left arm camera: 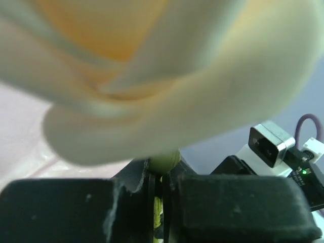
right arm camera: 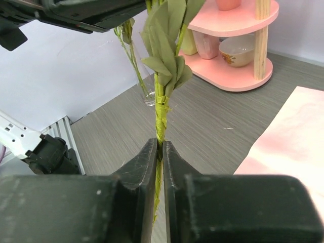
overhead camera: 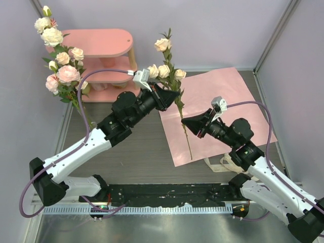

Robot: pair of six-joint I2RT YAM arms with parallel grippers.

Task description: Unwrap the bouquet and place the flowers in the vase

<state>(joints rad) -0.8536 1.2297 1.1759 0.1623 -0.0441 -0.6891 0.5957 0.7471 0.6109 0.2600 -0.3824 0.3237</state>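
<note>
Top external view, from the arm bases outward: a cream ribbon point(overhead camera: 218, 164) lay loose on the counter point(overhead camera: 136, 157) at the near edge of the flat pink paper point(overhead camera: 228, 96). Over the paper's left edge the right fingers point(overhead camera: 184, 121) pinched the lower part of one rose stem point(overhead camera: 188, 142). The left fingers point(overhead camera: 169, 97) were closed narrow on the same stem just under its cream blooms point(overhead camera: 163, 44). Farther left, the other flowers point(overhead camera: 59, 61) stood in the glass vase point(right arm camera: 148, 99) beside the pink shelf point(overhead camera: 104, 40). The step looked like a hand-over of this stem. Next, the right fingers would need to release, then the left arm carry the stem end over the vase's narrow mouth
</note>
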